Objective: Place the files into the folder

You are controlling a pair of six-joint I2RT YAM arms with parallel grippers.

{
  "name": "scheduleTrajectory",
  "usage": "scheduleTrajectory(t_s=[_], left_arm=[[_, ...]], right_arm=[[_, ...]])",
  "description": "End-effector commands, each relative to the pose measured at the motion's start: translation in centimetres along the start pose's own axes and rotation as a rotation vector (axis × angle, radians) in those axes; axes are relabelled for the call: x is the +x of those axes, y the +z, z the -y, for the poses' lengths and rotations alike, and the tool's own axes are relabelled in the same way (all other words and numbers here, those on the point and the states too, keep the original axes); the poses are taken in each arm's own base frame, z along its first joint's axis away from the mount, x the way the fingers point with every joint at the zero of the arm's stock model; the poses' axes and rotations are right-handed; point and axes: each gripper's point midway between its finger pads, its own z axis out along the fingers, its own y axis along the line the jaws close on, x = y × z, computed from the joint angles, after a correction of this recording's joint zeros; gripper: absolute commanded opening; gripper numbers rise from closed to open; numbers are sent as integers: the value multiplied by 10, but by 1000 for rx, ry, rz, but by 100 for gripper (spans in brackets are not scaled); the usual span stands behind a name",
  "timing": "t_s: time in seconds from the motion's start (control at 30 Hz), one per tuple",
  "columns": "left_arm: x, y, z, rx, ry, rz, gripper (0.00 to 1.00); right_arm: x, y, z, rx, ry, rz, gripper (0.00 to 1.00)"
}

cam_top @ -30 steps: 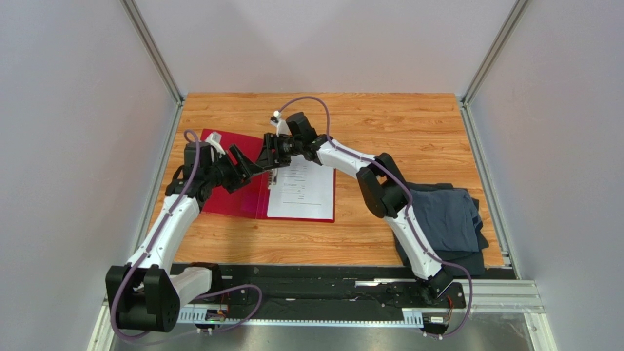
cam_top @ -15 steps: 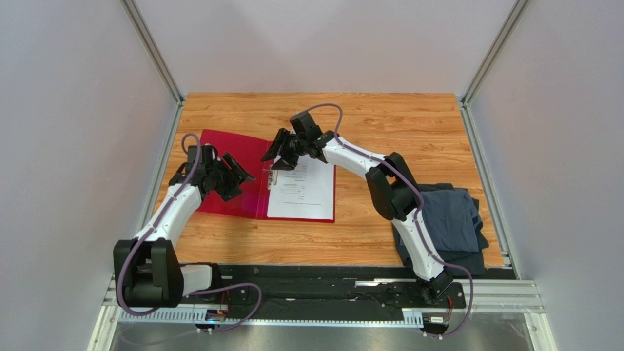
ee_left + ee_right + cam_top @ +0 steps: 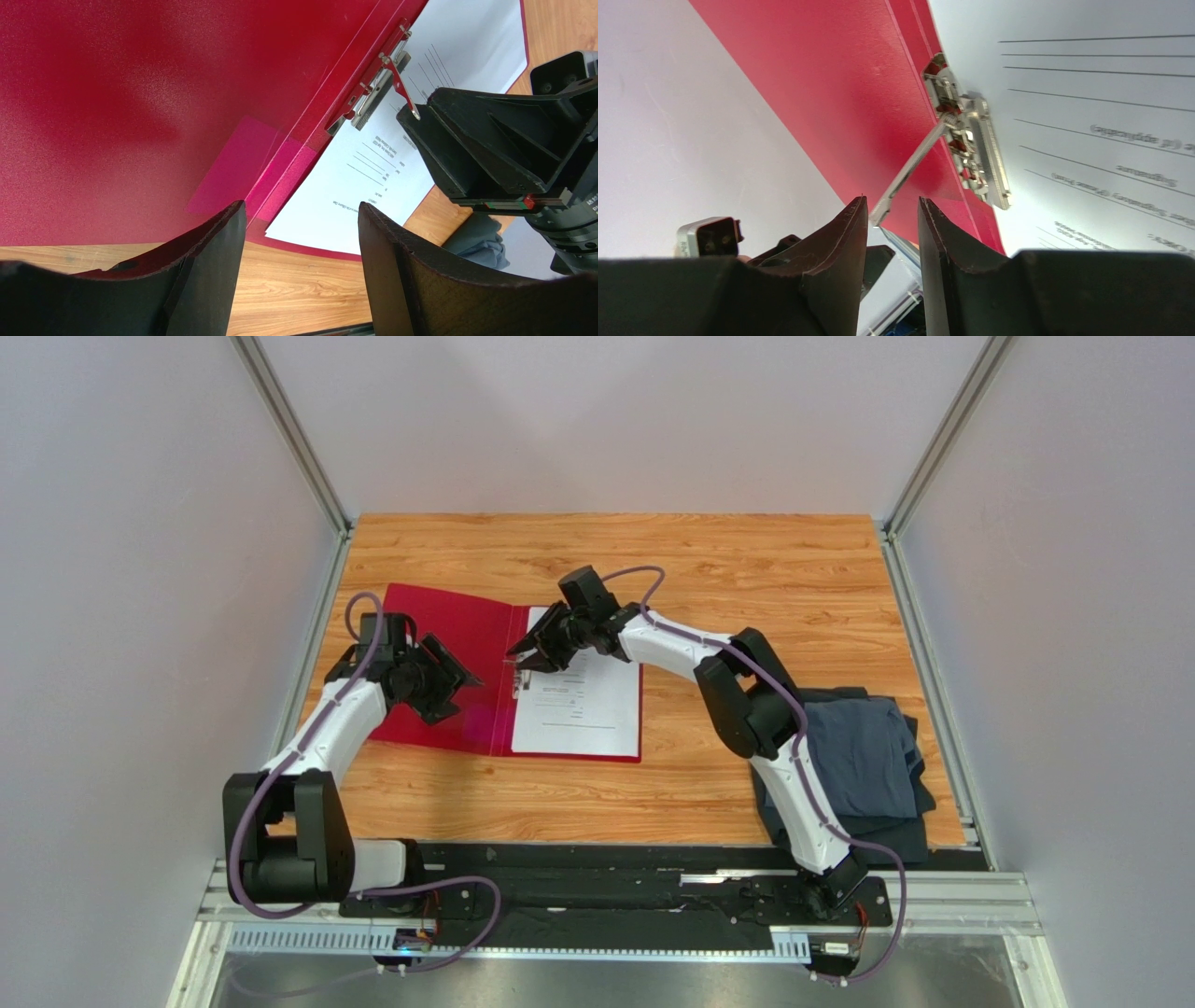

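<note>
The red folder [image 3: 477,616] lies open on the wooden table, its left cover flat. The files [image 3: 582,703], white printed sheets, lie on its right half. My left gripper [image 3: 446,679] is open and empty just above the left cover [image 3: 105,105], near the spine. My right gripper [image 3: 530,655] hovers at the spine, jaws a narrow gap apart. The metal clip [image 3: 966,133] sits on the spine with its lever [image 3: 906,175] raised. The lever's tip reaches the gap between my right fingertips [image 3: 892,203]. The sheets [image 3: 1088,105] lie beside the clip.
A dark grey-blue folded cloth [image 3: 856,756] lies at the right front of the table beside the right arm. Grey walls with metal rails close in the table on the left, right and back. The right gripper's body [image 3: 491,147] shows in the left wrist view.
The left gripper has drawn back to the left, away from the right gripper. The folder's left cover now lies flat and fully open. The right gripper has dropped slightly toward the spine.
</note>
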Motion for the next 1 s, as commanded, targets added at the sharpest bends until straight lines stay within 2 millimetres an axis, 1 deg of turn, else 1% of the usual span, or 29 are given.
scheduleTrajectory(t_s=[0.0,0.33,0.47,0.7,0.83,0.97], left_arm=[[-16,-5,13,22,9,41,68],[-18,-5,13,19,7,40,68],[-19,-5,12,12,10,45,67],[-18,-5,13,16,14,39,67],[-18,-5,13,17,16,40,67],[-19,-6,14,20,14,42,67]], right_arm=[[5,-3,-31,-95,32,2,35],[11,4,-29,-106,79,-23,27],[11,3,-29,-108,87,-25,27],[17,4,-25,-109,91,-43,30],[17,3,-21,-111,90,-40,34],[16,4,-20,-114,94,-40,34]])
